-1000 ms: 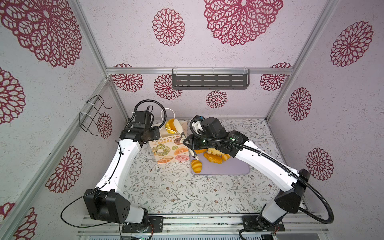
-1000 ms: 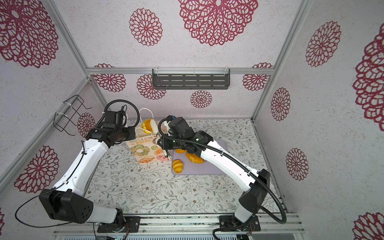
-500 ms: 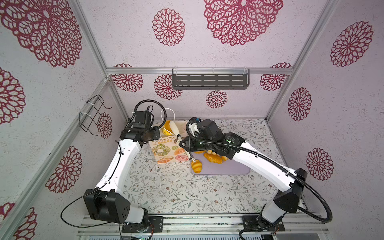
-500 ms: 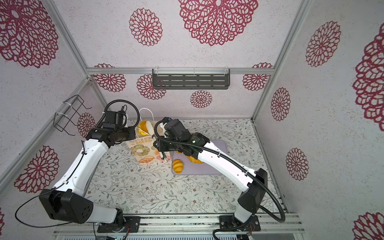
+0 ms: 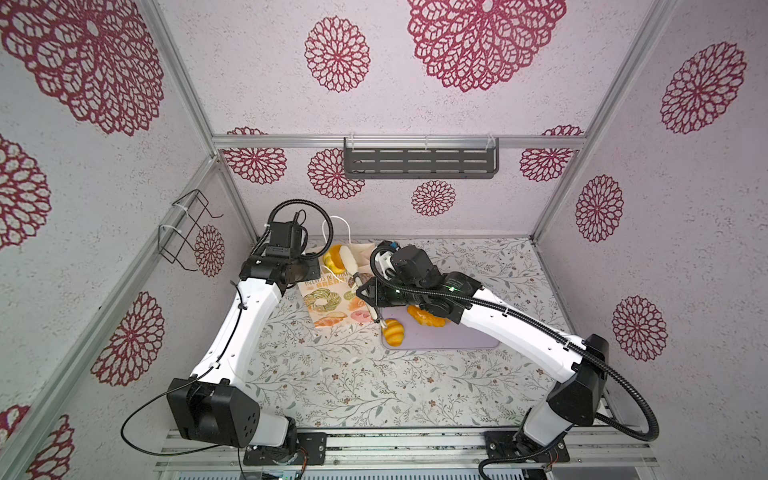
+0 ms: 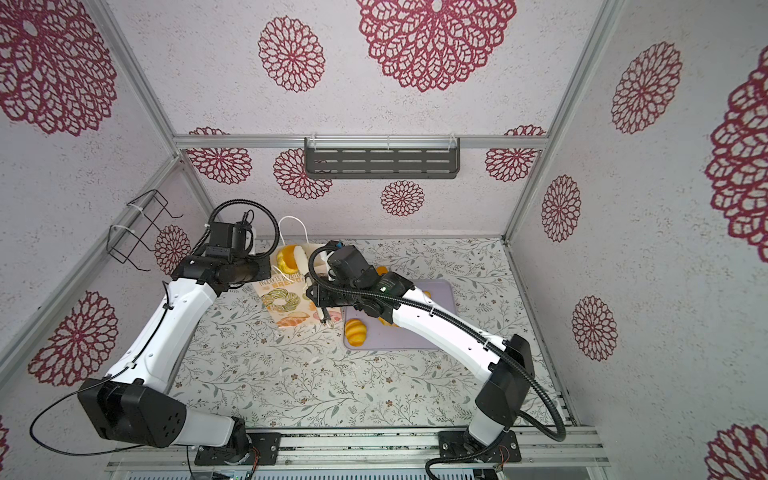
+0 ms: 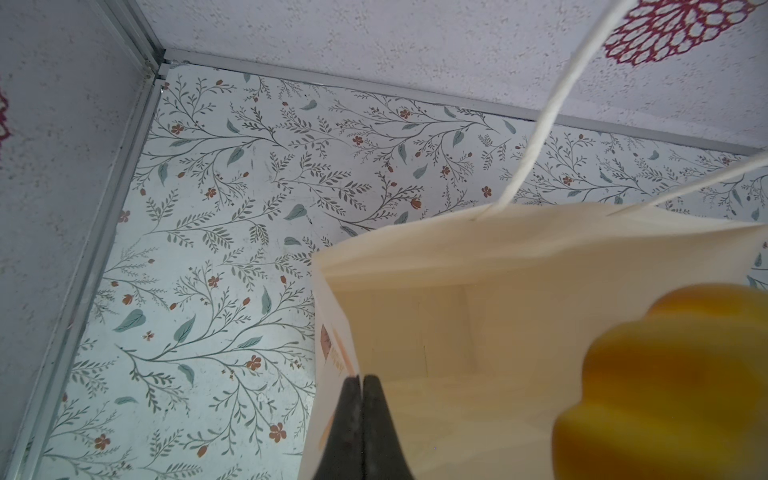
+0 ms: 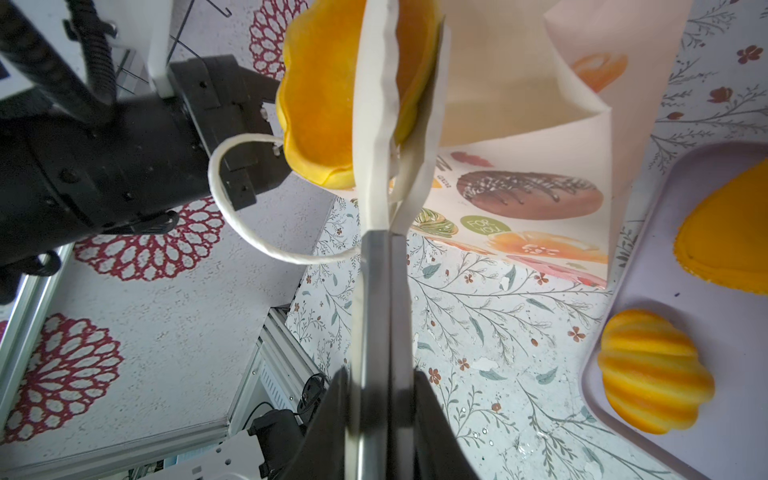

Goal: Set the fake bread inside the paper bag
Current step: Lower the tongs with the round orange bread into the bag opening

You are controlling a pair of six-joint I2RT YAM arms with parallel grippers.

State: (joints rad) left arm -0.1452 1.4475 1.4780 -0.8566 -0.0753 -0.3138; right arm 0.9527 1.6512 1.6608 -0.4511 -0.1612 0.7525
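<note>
Clock refs are for the top views, with 12 = back wall.

The paper bag is on the table, just beside the lilac tray at its 9 o'clock. Its printed face is toward 6 and its mouth toward 12. Can't tell if it's upright or leaning.

left claw: jaws closed, pinching the bag rim on the 9 o'clock side.
right claw: jaws closed, clamped on a pair of tongs holding the orange bun.
The bag mouth sits between the two claws. A white cord handle rises off the far rim.

Fake bread:
- The orange bun is at the bag mouth, next to the left claw and partly above the rim. Depth inside is unclear.
- The striped bun is on the tray's 7 o'clock corner. Nothing is touching it.
- The flat orange loaf is on the tray at 2 o'clock of the striped bun. There's a small gap between them, and it's partly hidden under the right arm.
</note>
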